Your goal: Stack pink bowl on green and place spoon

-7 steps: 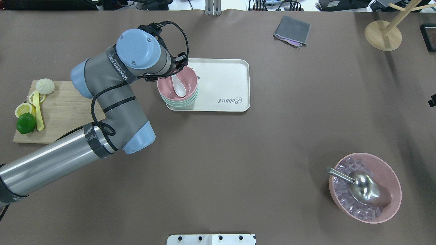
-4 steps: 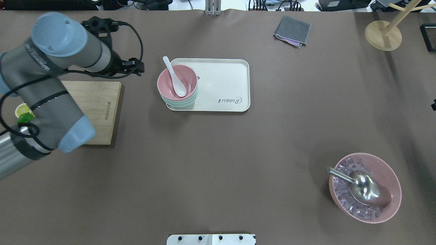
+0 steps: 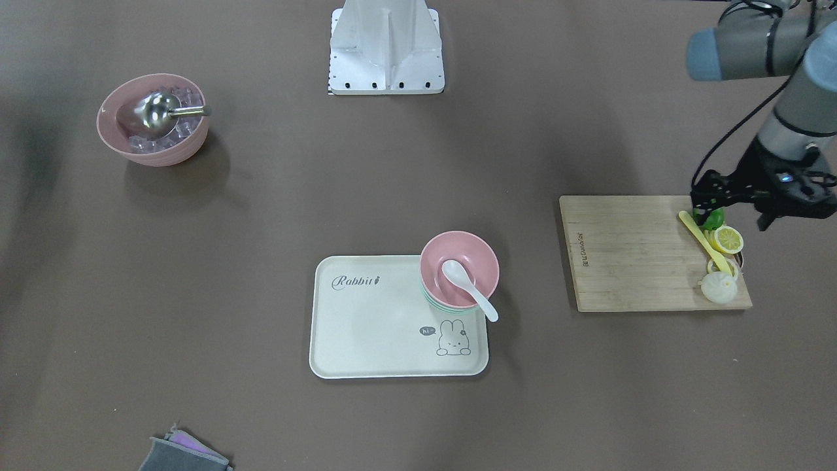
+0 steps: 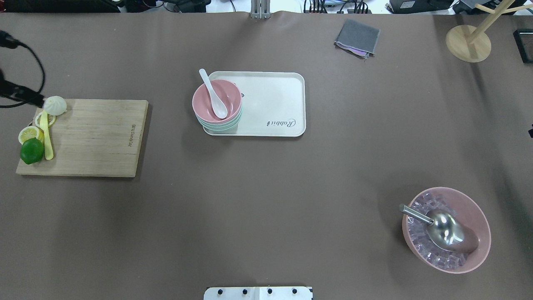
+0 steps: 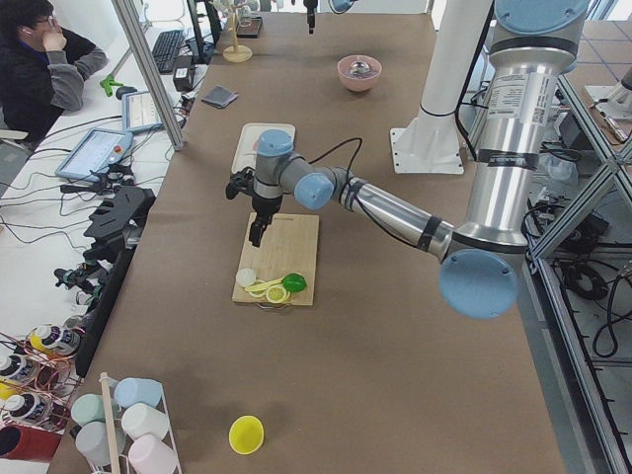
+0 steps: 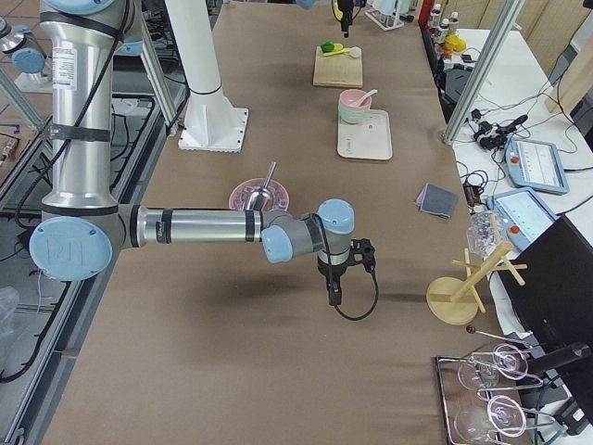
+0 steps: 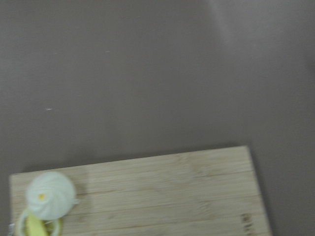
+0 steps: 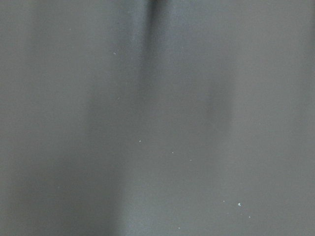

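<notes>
Your left hand (image 5: 256, 233) hangs above the outer end of the bamboo cutting board (image 4: 95, 137), high over the white steamed bun (image 4: 55, 105). No view shows its fingers well enough, so I cannot tell whether they are spread or closed; nothing seems to be held. Your right hand (image 6: 332, 295) hovers over bare brown worktop (image 4: 266, 187) at the opposite end, and its state cannot be judged either.

The main risk is with the left arm. If it drops from here it would strike the bun or the fruit slices beside it. If it swings back towards the middle at a low height, it could clip the handle of the white ceramic spoon (image 4: 214, 98), which sticks out past the bowl rim and beyond the tray's corner. That would flip the spoon out or shove the stack.

The pink plastic bowl (image 4: 227, 93) sits nested on the pale green bowls (image 4: 218, 125), at the corner of the cream rectangular tray (image 4: 275, 104). The spoon's scoop rests inside it. All of this lies well apart from both hands, so the task looks complete to me.
</notes>
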